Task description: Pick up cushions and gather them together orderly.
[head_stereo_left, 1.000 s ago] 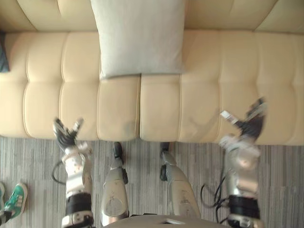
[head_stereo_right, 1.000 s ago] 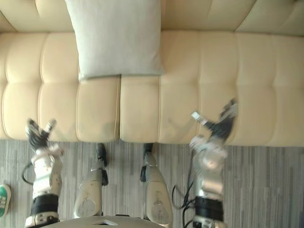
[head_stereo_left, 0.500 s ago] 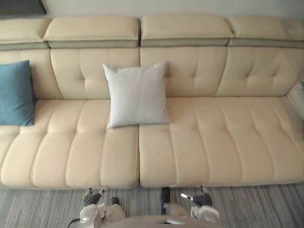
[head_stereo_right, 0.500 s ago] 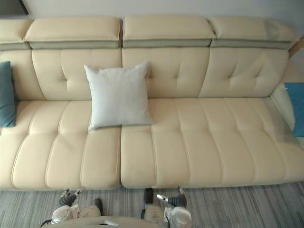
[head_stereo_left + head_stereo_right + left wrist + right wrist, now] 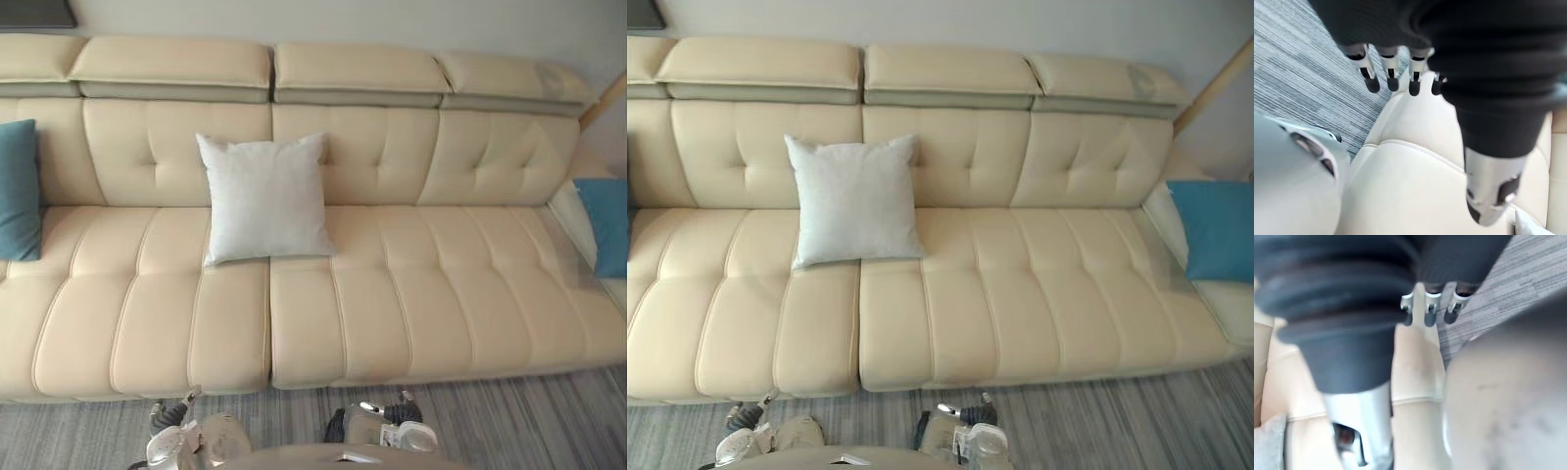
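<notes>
While spread left hand (image 5: 1391, 76) and right hand (image 5: 1431, 313) are hanging empty, pale grey square fabric cushion (image 5: 265, 199), 9-o'clock blue fabric cushion (image 5: 18, 191) and 3-o'clock blue fabric cushion (image 5: 602, 225) are sitting ungathered.

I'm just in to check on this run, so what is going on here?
The robot stands facing a cream sofa. Its left hand and right hand hang low by the sofa's front edge, fingers relaxed and holding nothing. A white cushion leans on the backrest near the middle. The left blue cushion sits at one end and the right blue cushion at the other. The three lie far apart, so no gathering is done yet.
</notes>
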`<state>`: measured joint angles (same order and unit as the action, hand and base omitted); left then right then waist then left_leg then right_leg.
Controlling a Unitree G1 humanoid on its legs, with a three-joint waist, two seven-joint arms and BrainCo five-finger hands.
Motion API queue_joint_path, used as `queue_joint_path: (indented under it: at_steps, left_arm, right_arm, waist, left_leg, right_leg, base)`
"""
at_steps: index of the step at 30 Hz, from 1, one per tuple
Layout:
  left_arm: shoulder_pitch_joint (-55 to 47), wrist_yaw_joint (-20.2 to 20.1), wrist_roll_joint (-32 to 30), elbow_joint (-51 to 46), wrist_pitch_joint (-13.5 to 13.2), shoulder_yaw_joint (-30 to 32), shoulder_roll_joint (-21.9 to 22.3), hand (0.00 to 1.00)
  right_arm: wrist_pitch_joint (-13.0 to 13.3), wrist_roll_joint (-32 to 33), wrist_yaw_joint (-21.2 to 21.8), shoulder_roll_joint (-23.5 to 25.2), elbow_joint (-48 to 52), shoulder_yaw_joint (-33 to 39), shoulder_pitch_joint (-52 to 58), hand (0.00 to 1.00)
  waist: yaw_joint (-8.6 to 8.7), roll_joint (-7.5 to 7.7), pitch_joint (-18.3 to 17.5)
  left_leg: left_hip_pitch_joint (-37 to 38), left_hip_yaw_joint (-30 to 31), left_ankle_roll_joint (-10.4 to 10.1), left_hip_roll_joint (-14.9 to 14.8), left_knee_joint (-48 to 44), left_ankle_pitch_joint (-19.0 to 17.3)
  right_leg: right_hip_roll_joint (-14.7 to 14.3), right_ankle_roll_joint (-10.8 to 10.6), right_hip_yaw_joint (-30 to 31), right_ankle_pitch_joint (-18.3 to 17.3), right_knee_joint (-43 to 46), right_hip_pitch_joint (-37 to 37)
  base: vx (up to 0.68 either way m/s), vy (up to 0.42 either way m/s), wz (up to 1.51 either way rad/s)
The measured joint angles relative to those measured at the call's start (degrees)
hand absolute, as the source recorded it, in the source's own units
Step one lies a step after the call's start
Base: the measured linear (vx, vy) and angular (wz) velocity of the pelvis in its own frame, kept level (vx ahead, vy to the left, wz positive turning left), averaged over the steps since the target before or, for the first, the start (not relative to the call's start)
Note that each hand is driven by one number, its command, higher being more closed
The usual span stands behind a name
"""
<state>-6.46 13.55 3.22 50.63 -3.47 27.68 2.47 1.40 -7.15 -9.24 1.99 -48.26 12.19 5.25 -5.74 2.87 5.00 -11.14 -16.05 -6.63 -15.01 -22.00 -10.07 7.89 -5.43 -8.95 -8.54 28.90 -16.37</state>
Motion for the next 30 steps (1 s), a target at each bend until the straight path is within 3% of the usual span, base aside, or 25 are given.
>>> queue_joint_path:
  at_steps: [1,2,3,4,5,8,11,14,15,16,18,19,23,24,26,30]
  left_arm:
    - [0.4,0.1,0.1,-0.3,-0.3,0.3,0.9,0.0]
    - [0.9,0.5,0.3,-1.2,-0.3,-0.4,0.5,0.0]
    - [1.4,0.8,0.4,-1.0,-0.2,-0.8,0.3,0.0]
    - [1.7,1.3,0.6,-0.6,0.0,-2.0,1.1,0.0]
    - [1.6,1.3,0.9,-0.4,-0.1,-2.8,1.8,0.0]
    - [1.5,2.0,1.2,-0.5,-0.1,-3.5,2.3,0.0]
    - [1.3,2.3,1.2,-0.5,-0.2,-4.2,2.2,0.0]
    - [1.4,2.2,1.1,-0.5,-0.2,-4.3,2.1,0.0]
    - [1.9,2.2,1.2,-0.6,-0.2,-4.0,2.1,0.0]
    - [1.7,2.2,1.1,-0.5,-0.2,-4.2,2.1,0.0]
    - [0.9,1.3,1.0,0.3,0.0,-4.1,3.0,0.0]
    - [1.0,1.0,1.0,0.4,0.1,-3.8,2.9,0.0]
    - [0.7,1.1,0.6,0.7,0.1,-3.4,1.6,0.0]
    - [0.7,1.1,0.2,1.0,0.1,-3.4,1.3,0.0]
    - [1.7,1.1,-0.4,2.5,0.4,-3.4,0.9,0.0]
    - [2.1,1.1,-1.8,3.3,0.7,-4.2,1.4,0.0]
  right_arm:
    - [0.0,-0.1,-0.1,-0.2,0.1,-0.5,-1.6,0.0]
    - [-0.2,-0.1,-0.2,0.2,-0.1,-0.9,-1.9,0.0]
    - [-0.3,-0.1,-0.2,0.0,0.0,-1.1,-2.3,0.0]
    - [-0.2,-0.1,-0.9,-1.0,0.1,-2.7,-3.7,0.0]
    - [-0.3,-0.1,-1.3,-1.0,0.1,-3.2,-3.8,0.0]
    - [-0.3,-0.1,-1.6,-1.0,0.1,-4.1,-3.1,0.0]
    - [-0.4,0.0,-2.1,-1.3,0.3,-4.8,-2.7,0.0]
    - [-0.4,0.0,-2.1,-1.8,0.3,-4.7,-2.2,0.0]
    - [-0.4,0.0,-2.1,-2.2,0.3,-4.3,-2.0,0.0]
    - [-0.4,0.0,-2.1,-2.3,0.3,-4.1,-1.9,0.0]
    - [-0.4,0.0,-2.0,-2.4,0.8,-3.5,-1.9,0.0]
    - [-0.4,0.0,-2.0,-2.2,0.9,-2.4,-1.8,0.0]
    - [-0.4,0.3,-2.1,-0.3,0.6,-0.1,-0.8,0.0]
    - [-0.5,0.8,-2.1,-0.2,0.2,0.0,-0.8,0.0]
    - [-0.6,1.4,-2.1,-0.2,0.0,0.3,-0.6,0.0]
    - [-0.4,2.8,-2.0,-0.4,0.1,0.1,-1.4,0.0]
  waist:
    - [-0.07,1.31,0.7]
    - [-0.28,1.71,1.1]
    - [-0.43,1.73,1.3]
    - [-0.11,-1.48,2.8]
    - [-0.05,-2.22,3.1]
    - [0.34,-2.88,3.0]
    - [1.15,-2.49,3.4]
    - [1.18,-1.86,3.6]
    - [0.87,-1.67,3.8]
    - [1.15,-2.23,3.6]
    - [1.52,-3.44,3.1]
    - [1.62,-3.66,2.7]
    - [2.64,-1.84,0.5]
    - [2.7,-1.49,0.2]
    - [3.12,-1.39,-0.1]
    - [2.75,-2.25,0.2]
  left_leg:
    - [-0.2,-1.1,0.0,0.1,0.9,2.7]
    - [-1.5,-0.9,-0.2,1.1,-0.1,3.4]
    - [-2.2,-0.9,-0.3,0.9,-0.7,3.4]
    - [-3.1,0.1,-0.5,-0.8,-0.1,4.7]
    - [-2.9,0.1,-0.6,-1.0,2.2,6.6]
    - [-1.5,-1.1,-0.8,-1.0,8.3,10.9]
    - [0.0,-1.5,-0.3,-1.0,9.2,11.6]
    - [0.6,-1.2,0.2,0.2,8.0,9.6]
    - [-0.5,0.5,0.3,0.7,1.9,7.4]
    - [-0.8,2.6,0.6,1.3,-4.7,1.7]
    - [0.3,4.0,-0.4,1.8,-7.4,-5.5]
    - [0.9,3.2,-0.1,2.3,-7.2,-6.5]
    - [1.3,1.9,0.2,5.0,-3.8,-6.9]
    - [1.3,1.2,0.3,5.1,-3.6,-6.7]
    - [1.7,-0.5,1.4,5.0,-2.9,-5.9]
    - [4.7,-4.1,1.7,4.9,-1.7,-5.5]
  right_leg:
    - [1.7,0.1,1.3,-5.0,4.9,0.3]
    - [2.7,-0.8,0.5,-8.6,3.3,2.1]
    - [1.9,-0.2,0.4,-8.7,1.8,2.5]
    - [-0.5,0.6,-0.7,-6.3,-1.0,3.2]
    - [-1.4,1.2,-0.8,-4.7,-2.8,2.9]
    - [-2.1,2.2,-0.9,-2.8,-4.6,2.3]
    - [-2.3,2.7,-0.5,-2.6,-4.3,2.3]
    - [-1.1,3.3,0.9,-2.2,-4.5,1.9]
    - [-0.4,3.6,1.3,-1.8,-4.4,1.5]
    - [-0.5,3.0,2.7,-1.4,-4.2,1.1]
    - [-2.3,2.4,5.9,-1.0,-3.7,-0.1]
    - [-2.9,2.6,7.7,-0.6,-4.5,-0.2]
    - [-3.0,2.9,10.9,6.2,-13.4,0.4]
    - [-3.1,1.7,11.6,8.0,-15.1,0.5]
    - [-3.6,0.5,12.7,10.4,-17.8,1.2]
    - [-5.1,1.8,13.0,13.9,-19.6,0.2]
  base:
    - [-0.09,-0.19,-0.11]
    - [-0.08,-0.196,-0.06]
    - [-0.21,-0.168,0.02]
    - [-0.22,-0.102,-0.09]
    - [-0.23,-0.083,-0.06]
    - [-0.18,-0.078,-0.04]
    - [-0.15,-0.017,-0.12]
    - [-0.1,0.086,-0.3]
    - [-0.07,0.192,-0.72]
    - [-0.07,0.202,-0.9]
    - [-0.05,0.218,-1.04]
    - [-0.04,0.241,-0.94]
    - [0.02,0.176,-0.52]
    - [0.08,0.111,-0.5]
    - [0.12,0.068,-0.48]
    - [0.09,0.01,-0.9]
